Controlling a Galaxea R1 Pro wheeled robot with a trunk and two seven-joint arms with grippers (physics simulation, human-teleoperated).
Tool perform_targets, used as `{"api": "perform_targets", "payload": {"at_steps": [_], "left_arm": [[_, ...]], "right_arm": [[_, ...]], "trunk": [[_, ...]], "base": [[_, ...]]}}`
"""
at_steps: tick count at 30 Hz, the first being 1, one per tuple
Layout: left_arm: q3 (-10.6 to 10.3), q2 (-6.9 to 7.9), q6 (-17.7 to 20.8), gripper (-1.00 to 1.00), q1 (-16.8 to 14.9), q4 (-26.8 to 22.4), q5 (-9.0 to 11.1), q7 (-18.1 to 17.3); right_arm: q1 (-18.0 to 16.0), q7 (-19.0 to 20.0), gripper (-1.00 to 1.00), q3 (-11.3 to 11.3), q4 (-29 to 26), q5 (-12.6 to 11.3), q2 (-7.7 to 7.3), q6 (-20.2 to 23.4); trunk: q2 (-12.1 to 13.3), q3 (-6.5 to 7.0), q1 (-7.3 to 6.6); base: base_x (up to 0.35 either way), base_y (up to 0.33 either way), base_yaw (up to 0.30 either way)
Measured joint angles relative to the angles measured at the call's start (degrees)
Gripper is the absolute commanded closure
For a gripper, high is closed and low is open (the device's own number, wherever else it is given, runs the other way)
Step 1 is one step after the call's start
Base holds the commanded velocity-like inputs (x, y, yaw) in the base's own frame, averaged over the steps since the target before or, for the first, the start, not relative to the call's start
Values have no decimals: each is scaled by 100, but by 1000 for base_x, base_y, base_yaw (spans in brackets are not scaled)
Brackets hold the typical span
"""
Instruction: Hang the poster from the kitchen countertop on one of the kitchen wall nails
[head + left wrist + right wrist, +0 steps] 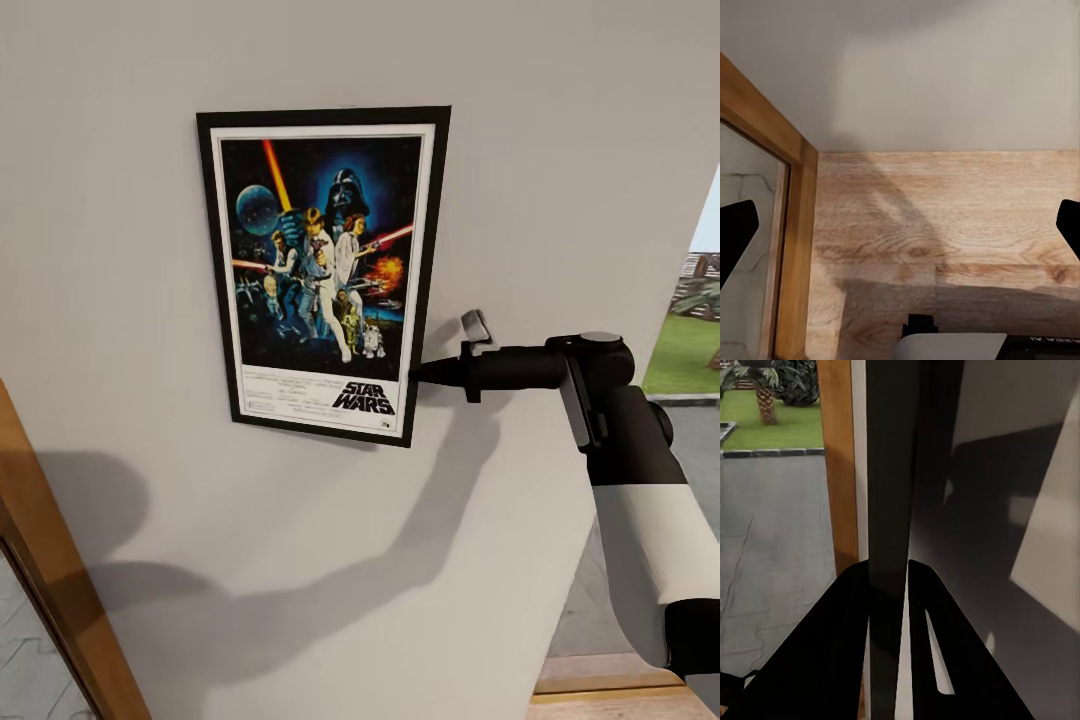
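Nearest the head camera, the right arm (640, 520) reached forward toward the wall, white forearm below, black wrist above. Its right hand (425, 372) met the poster (322, 270) at the lower part of that poster's right edge, the dark fingertips touching the frame. Along the right wrist camera the two black fingers (847, 645) lay close on either side of a thin dark slab seen edge-on, the poster's edge (889, 495), so the hand was narrowed and gripping the poster. A small grey tab stood just above the hand.

The poster stood with its right edge off the light-grey wall (560, 120), slightly tilted, its Star Wars title toward the bottom, next to the hand. The arm's shadow (400, 560) fell on the wall below the poster.

The left hand (900, 225) showed as two black fingertips (736, 232) at opposite borders of its wrist picture, spread wide with nothing between them; beyond lay wooden floor (945, 225), a wooden frame (795, 247) and wall.

Whatever the poster hung from was covered by it. The poster's small credit lettering was too fine to read. Beyond the wall's right end, grass (685, 355) and paving showed, cut off by the picture's border.
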Motion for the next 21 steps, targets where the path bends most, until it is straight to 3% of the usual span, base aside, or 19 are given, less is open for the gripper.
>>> {"api": "perform_targets", "payload": {"at_steps": [8, 9, 10, 12, 13, 16, 21], "left_arm": [[-6, -16, -3, -100, 0, 5, -3, 1], [-11, -17, -6, -100, -6, 12, -5, 2], [-9, -17, -5, -100, -1, 6, -3, 2], [-8, -18, -4, -100, 0, 4, -3, -1], [-9, -19, -4, -100, -1, 5, -4, -2], [-9, -19, -4, -100, 0, 4, -4, 1], [-9, -19, -5, -100, -1, 5, -4, -3]], "right_arm": [[1, 8, 100, 5, 6, -31, 1, 15], [50, 535, 100, 615, -94, -1010, -241, -157], [29, 540, -100, 1017, -91, -1160, -482, -592], [0, 475, -100, 938, -28, -1086, -407, -528], [1, 322, -100, 66, 9, -86, -15, 21], [2, 355, -100, 3, -1, -50, 2, 39], [1, 36, -100, 2, -25, -65, 4, 63]], "trunk": [[-3, 0, -3], [5, -1, -2], [7, 1, 1], [0, 0, 0], [-1, 0, -1], [-2, -1, -1], [-3, -1, -1]], "base": [[54, 0, 0], [139, 0, 0], [89, 0, 0], [51, 0, 0], [37, 0, 0], [15, 0, 0], [4, 0, 0]]}}
